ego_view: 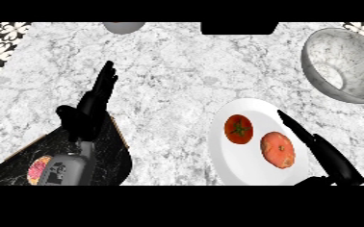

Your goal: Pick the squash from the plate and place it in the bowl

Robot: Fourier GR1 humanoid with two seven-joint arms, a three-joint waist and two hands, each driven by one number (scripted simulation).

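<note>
The squash, a lumpy orange fruit (278, 149), lies on the white oval plate (235, 168) at lower right, beside a red tomato (239, 129). Our right hand (321, 151), fingers straight, should curl around the squash alone, then lift toward the marbled grey bowl (334, 65), upper right.

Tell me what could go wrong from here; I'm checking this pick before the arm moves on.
1. Two similar reddish items share the white plate: a darker red one with a green stem and a paler orange one. The right hand could take the wrong one.
2. That hand's straight fingers lie over the plate's right rim; closing in might nudge the plate or roll the produce.
3. The bowl sits partly cut off at the view's right edge, so the drop may be hard to judge.
</note>
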